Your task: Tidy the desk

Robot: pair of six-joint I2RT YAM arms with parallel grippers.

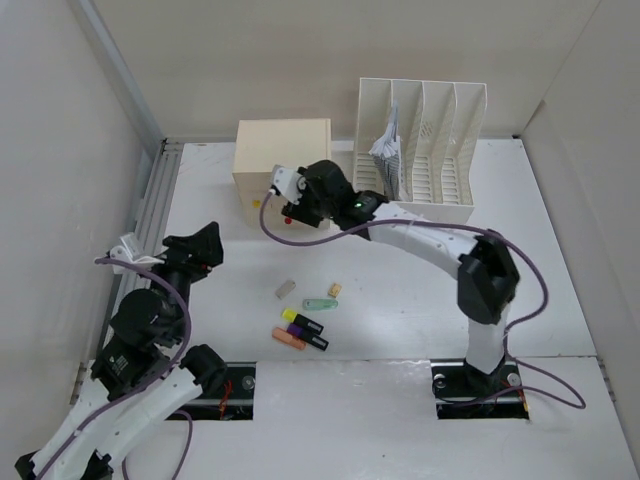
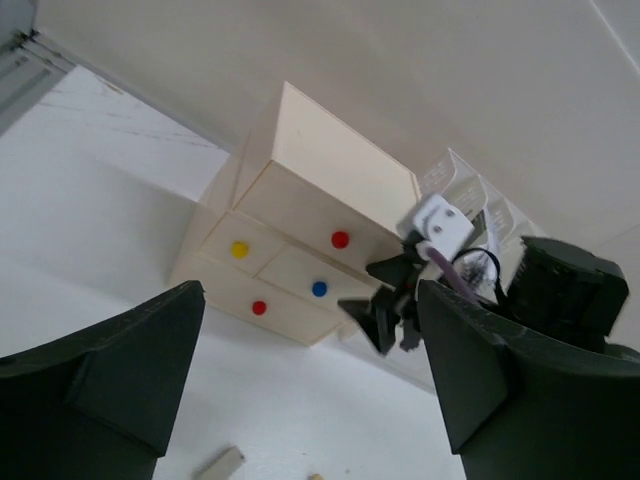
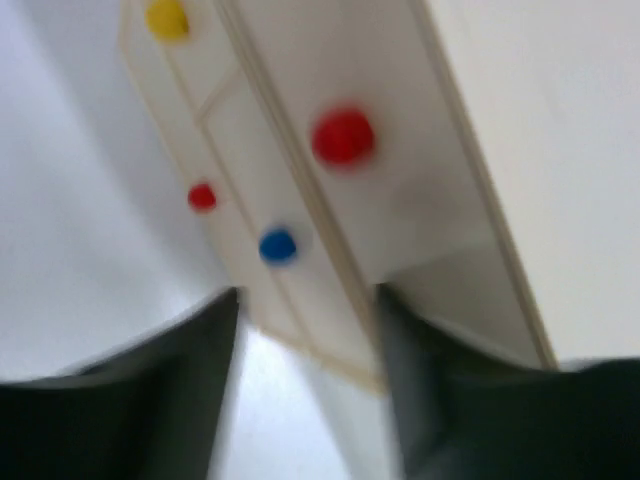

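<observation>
R gripper (image 3: 307,300) is being held open, empty, by drawer box (image 1: 282,160) front, upper centre; L gripper (image 2: 310,295) is being held open, empty, lower left over desk (image 1: 560,290).

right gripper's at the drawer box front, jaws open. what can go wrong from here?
1. The right gripper is open near the drawer box, where the nearest red knob and blue knob sit close together, so it may close on the wrong one.
2. Pulling a knob could drag the whole box across the desk instead of opening a drawer.
3. The purple cable loops by the box front and might snag.
</observation>
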